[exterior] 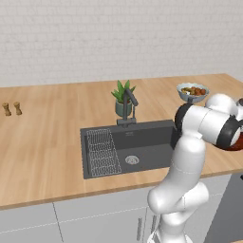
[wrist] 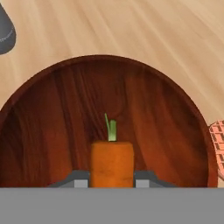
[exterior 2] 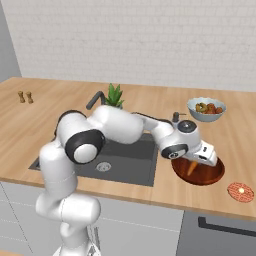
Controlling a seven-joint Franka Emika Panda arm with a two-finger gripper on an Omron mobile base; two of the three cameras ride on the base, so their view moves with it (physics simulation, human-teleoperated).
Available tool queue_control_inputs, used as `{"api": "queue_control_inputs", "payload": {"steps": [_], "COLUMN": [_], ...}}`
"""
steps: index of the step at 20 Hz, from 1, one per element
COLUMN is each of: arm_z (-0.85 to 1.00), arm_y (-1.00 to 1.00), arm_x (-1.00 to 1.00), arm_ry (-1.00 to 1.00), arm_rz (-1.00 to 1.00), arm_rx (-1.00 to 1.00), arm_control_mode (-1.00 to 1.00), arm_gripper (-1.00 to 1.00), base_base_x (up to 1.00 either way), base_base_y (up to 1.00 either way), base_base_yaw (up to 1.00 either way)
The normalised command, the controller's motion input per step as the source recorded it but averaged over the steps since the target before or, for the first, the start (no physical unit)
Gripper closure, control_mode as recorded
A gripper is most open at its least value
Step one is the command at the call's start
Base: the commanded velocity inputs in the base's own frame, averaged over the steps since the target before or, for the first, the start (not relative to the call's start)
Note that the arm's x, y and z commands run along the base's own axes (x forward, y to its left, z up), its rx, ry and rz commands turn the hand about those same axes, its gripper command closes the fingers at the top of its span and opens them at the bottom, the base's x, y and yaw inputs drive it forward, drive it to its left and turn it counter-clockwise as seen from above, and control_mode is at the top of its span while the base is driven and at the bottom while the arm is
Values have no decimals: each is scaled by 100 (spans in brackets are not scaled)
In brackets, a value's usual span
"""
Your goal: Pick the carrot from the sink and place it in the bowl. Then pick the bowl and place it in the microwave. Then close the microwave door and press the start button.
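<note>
Carrot-handling happens on a long light wooden countertop (exterior: 42, 142) that runs in front of a white brick wall (exterior: 118, 38). Set into the countertop is the dark grey rectangular sink (exterior: 142, 149), with a wire rack (exterior: 102, 153) on its left side, a round silver drain (exterior: 132, 160) on its floor and a dark faucet (exterior: 128, 107) at its back edge. The white arm reaches from the base across the sink's right end.

To the right of the sink, on the counter, sits the wide, shallow, glossy reddish-brown wooden bowl (exterior 2: 200, 175). The two-finger gripper (wrist: 112, 177) hangs just over it, its small dark fingertips (wrist: 78, 178) pressed against either side of the small tapered orange carrot (wrist: 112, 162), which is pinched between them. The carrot is above the bowl's inside, with a short green stalk at its top in the hand view; in the right base view it points down toward the bowl's floor. Whether it touches the bowl cannot be told.

Behind the bowl stands a pale bowl filled with small colourful fruit (exterior 2: 206, 108). A green potted plant (exterior: 123, 98) stands behind the faucet. A small round reddish trivet (exterior 2: 240, 192) lies just right of the wooden bowl. Two small brown shakers (exterior: 12, 108) stand far to the left.
</note>
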Motion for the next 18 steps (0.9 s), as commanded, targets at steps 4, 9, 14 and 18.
{"api": "queue_control_inputs", "payload": {"steps": [4, 9, 14, 18], "arm_z": [-24, -30, -18, -13], "arm_y": [-1, 0, 0, 0], "arm_x": [5, 4, 16, 30], "arm_ry": [0, 0, 2, 3], "arm_rz": [0, 0, 0, 0], "arm_rx": [0, 0, 0, 0], "arm_control_mode": [-100, -100, -100, -100], "arm_gripper": [100, 100, 100, -100], "base_base_x": [0, 0, 0, 0], "base_base_y": [0, 0, 0, 0], "base_base_yaw": [0, 0, 0, 0]}}
